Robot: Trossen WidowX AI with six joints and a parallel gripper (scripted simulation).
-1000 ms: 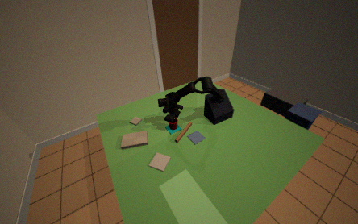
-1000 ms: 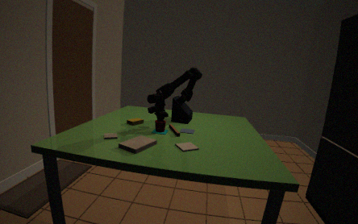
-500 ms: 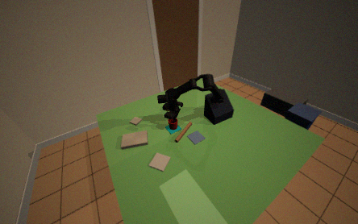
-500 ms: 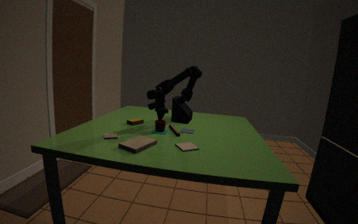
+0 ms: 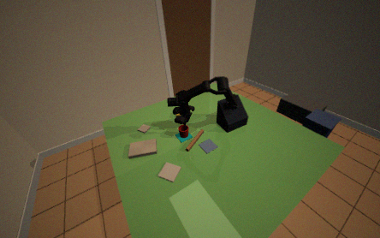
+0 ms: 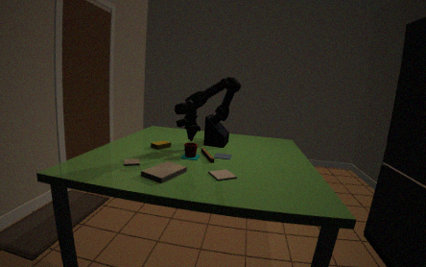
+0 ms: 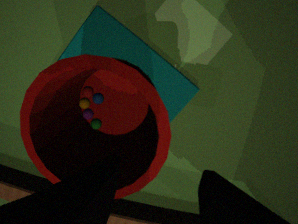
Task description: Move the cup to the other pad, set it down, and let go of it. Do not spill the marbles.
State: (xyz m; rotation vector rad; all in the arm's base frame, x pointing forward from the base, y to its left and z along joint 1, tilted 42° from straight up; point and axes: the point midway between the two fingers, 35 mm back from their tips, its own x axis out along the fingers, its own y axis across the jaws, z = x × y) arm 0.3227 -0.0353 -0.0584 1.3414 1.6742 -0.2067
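Note:
The red cup (image 5: 183, 131) (image 6: 190, 150) (image 7: 164, 135) stands upright on the teal pad (image 5: 178, 137) (image 6: 183, 157) (image 7: 112, 37). Several coloured marbles (image 7: 91, 107) lie inside on its bottom. The blue-grey pad (image 5: 208, 146) (image 6: 223, 157) lies bare on the other side of a wooden bar. My gripper (image 5: 185, 124) (image 6: 191, 139) (image 7: 161, 173) is open, with nothing between its fingers. It is just above the cup's rim; in the wrist view one dark finger overlaps the near rim and the other is off to the right of the cup.
The wooden bar (image 5: 195, 140) (image 6: 207, 155) lies between the two pads. A thick beige block (image 5: 143, 148) (image 6: 164, 171) and flat beige tiles (image 5: 169, 171) (image 5: 144, 128) (image 6: 223, 175) (image 6: 131, 162) lie around. A yellow-topped block (image 6: 160, 144) lies farther back.

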